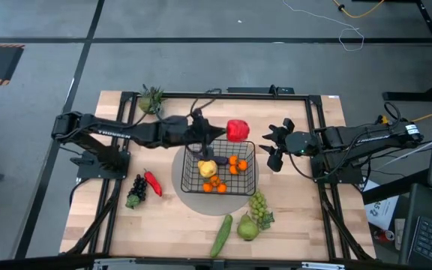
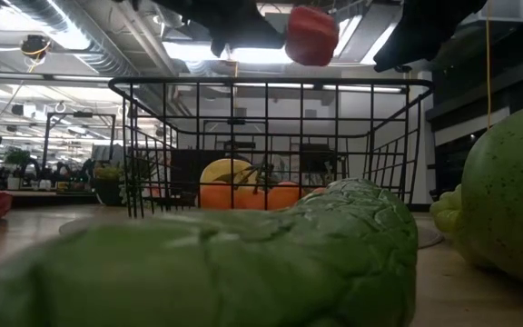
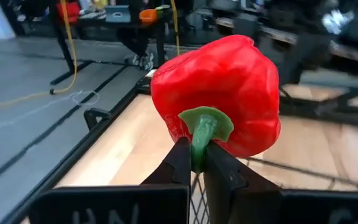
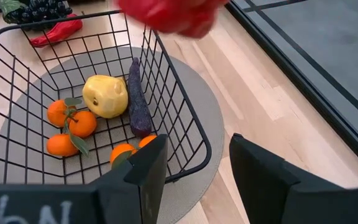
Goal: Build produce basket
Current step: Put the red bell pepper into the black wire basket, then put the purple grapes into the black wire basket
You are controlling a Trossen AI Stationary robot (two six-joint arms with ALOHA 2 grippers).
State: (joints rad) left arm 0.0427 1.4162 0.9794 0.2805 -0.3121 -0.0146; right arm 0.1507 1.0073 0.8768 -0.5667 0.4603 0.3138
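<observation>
Counting inside the basket [image 1: 220, 171]: several small oranges [image 4: 71, 123] (five show in the right wrist view), one yellow fruit [image 4: 105, 96] and one dark purple vegetable [image 4: 138, 99]. Outside it on the counter [image 1: 306, 210] lie one slim red pepper [image 1: 152, 182], one dark grape bunch [image 1: 135, 193], one green grape bunch [image 1: 259, 205], one pear [image 1: 247, 228], one cucumber [image 1: 221, 235] and one leafy green piece [image 1: 151, 99] near the far edge.

Only the left wrist view shows the left end effector [image 3: 194, 163] clenched on the green stem of a red bell pepper [image 3: 219, 96]; the high view places that pepper just over the basket's far rim, and the low view shows it hanging above the wire. The right end effector [image 4: 191, 168] hovers just right of the basket, released and partly open, touching nothing.
</observation>
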